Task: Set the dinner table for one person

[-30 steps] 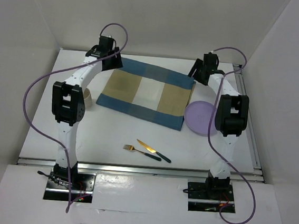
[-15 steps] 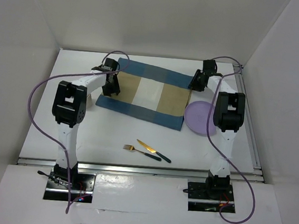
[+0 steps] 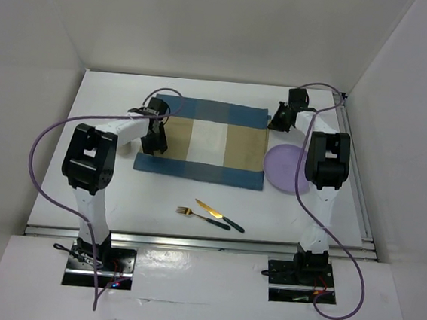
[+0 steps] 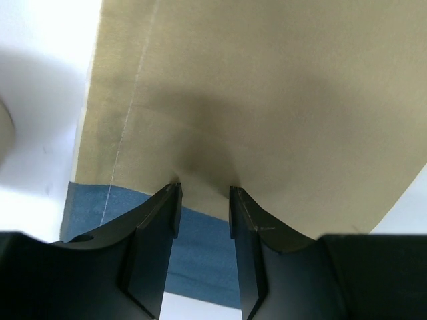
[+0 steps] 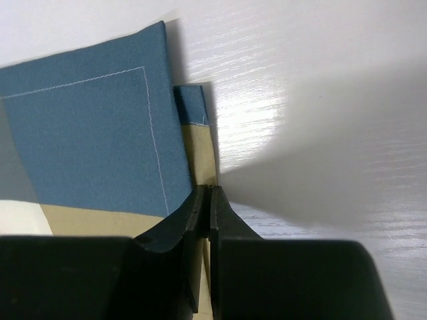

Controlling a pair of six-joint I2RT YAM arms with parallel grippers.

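Pinching the placemat [image 3: 204,140] edge, right fingers [image 5: 207,200] closed on cloth, corner folded over, left fingers [image 4: 203,193] parted over flat fabric, grip unclear, white counter [image 3: 149,199] beneath, cup partly hidden.

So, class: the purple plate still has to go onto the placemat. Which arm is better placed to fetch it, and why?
Probably the right gripper: the purple plate lies beside its arm, right of the placemat. The left gripper is across the cloth.

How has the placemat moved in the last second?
Yes. The placemat swung from tilted to nearly square with the table, and its left end slid toward the near edge, away from the back wall.
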